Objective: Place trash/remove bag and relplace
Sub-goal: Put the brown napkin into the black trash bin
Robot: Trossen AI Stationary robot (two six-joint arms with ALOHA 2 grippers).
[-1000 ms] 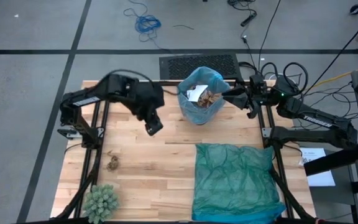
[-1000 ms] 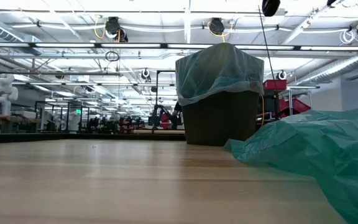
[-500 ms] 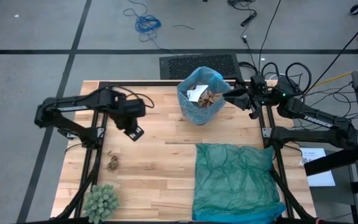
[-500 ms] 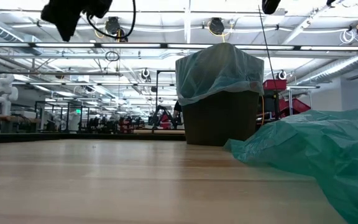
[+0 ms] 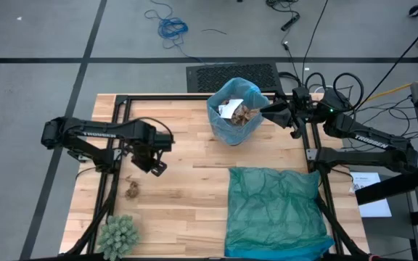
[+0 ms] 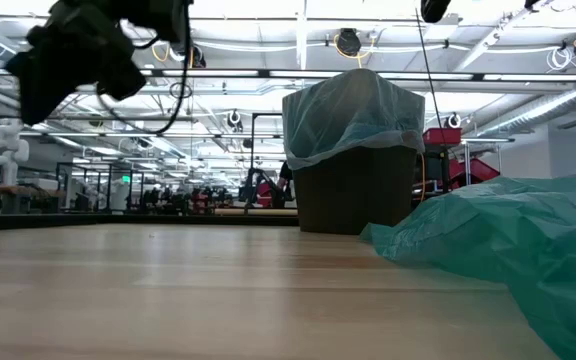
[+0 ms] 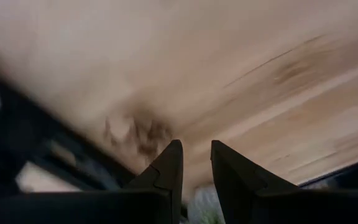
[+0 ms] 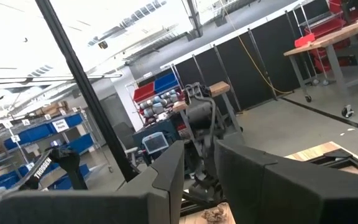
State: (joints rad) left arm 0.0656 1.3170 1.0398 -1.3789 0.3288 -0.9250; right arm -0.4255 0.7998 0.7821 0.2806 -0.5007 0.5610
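High view: we see our left hand (image 5: 158, 168), fingers nearly pressed together, hovering just beside 1 brown trash wad (image 5: 131, 191) on the counter (image 5: 187, 188). Bag (image 5: 223, 98) lines the bin; right hand (image 5: 267, 110) grips its rim.

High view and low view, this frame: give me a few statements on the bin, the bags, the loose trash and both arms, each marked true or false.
1. The bin is lined with a light blue bag and has paper trash inside. True.
2. A brown paper wad lies loose on the table. True.
3. The left gripper is inside the bin. False: it hovers over the table's left half, near the brown wad.
4. The teal-green bag hangs over the bin. False: it lies on the table in front of the bin.
5. The right gripper is at the bin's rim. True.
6. The green spiky ball is in the bin. False: it sits at the table's near left corner.
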